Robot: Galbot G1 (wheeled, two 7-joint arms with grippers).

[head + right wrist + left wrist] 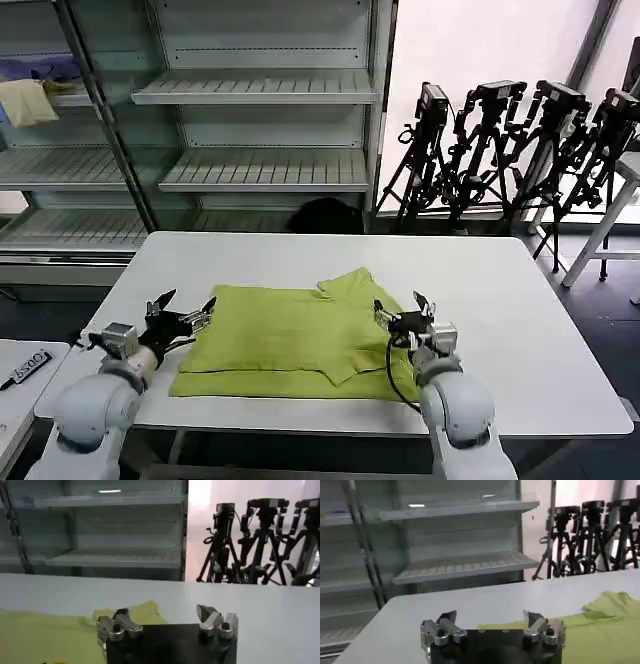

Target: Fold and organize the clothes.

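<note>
Head view, item one: lime yellow-green T-shirt [290,340], soft fabric, lying partly folded on the white table [520,300], in the near half and closer to the near edge than the far one. Lower portion forms a flat rectangular slab running parallel to the near edge; one sleeve or corner [350,285] sticks up toward the far side, right of centre. Plain side up, no print to be seen.

Item two: left gripper [182,318], at the shirt's left edge near the table's near-left corner, low over the table. Fingers spread wide, nothing between them; the left wrist view shows both fingertips [447,622] apart with bare tabletop and the green cloth's edge [600,625] beyond.

Item three: right gripper [405,312], at the shirt's right side, over or just beside the cloth's right margin. Fingers likewise spread wide and empty; the right wrist view shows green fabric [45,635] under and ahead of one fingertip [120,622], white table ahead of the other.

Surroundings: metal shelving [260,100] beyond the far edge, with a pale yellow cloth [27,100] and a purple cloth [45,68] on an upper left shelf; a row of black tripods [510,150] past the far-right corner
</note>
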